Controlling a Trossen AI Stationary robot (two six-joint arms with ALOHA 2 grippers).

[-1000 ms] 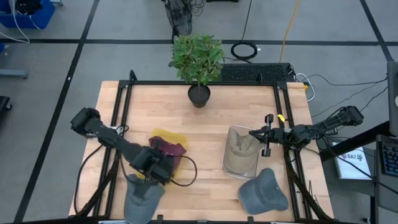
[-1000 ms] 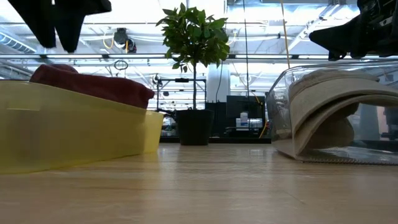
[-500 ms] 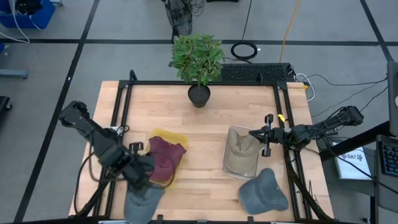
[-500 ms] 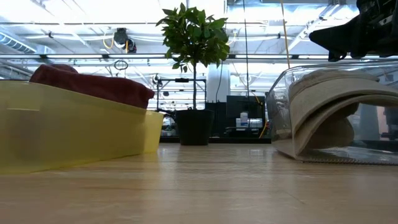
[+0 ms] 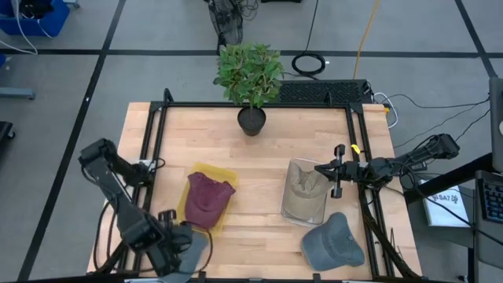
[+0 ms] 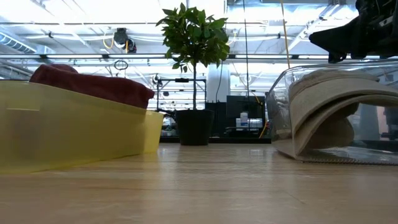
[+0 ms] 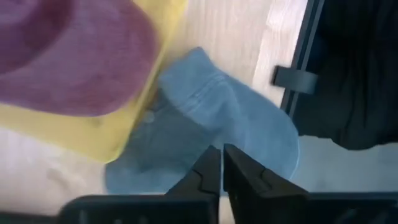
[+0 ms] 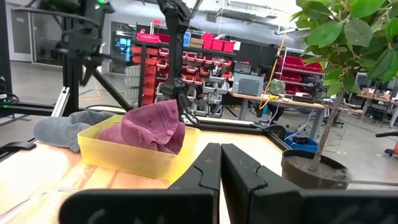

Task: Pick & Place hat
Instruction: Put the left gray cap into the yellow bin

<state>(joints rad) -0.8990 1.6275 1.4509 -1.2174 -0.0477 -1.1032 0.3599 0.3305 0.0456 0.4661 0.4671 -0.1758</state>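
A maroon hat lies in a yellow bin on the table's left half; the bin and the hat also show in the low view. A grey-blue hat lies at the near left corner beside the bin. My left gripper hangs over that hat, pointing down, shut, with nothing between its fingers. A beige hat sits in a clear bin. A dark grey hat lies near the front right. My right gripper waits shut by the clear bin.
A potted plant stands at the table's far middle. A black frame rail runs along the table's left and right sides and its far side. Bare wood lies between the two bins.
My left gripper has gone from above the yellow bin toward the table's near left corner, rolling about its own axis, and now hangs over the grey-blue hat. It has left the low view. The maroon hat, half hidden under the gripper before, shows whole in the bin.
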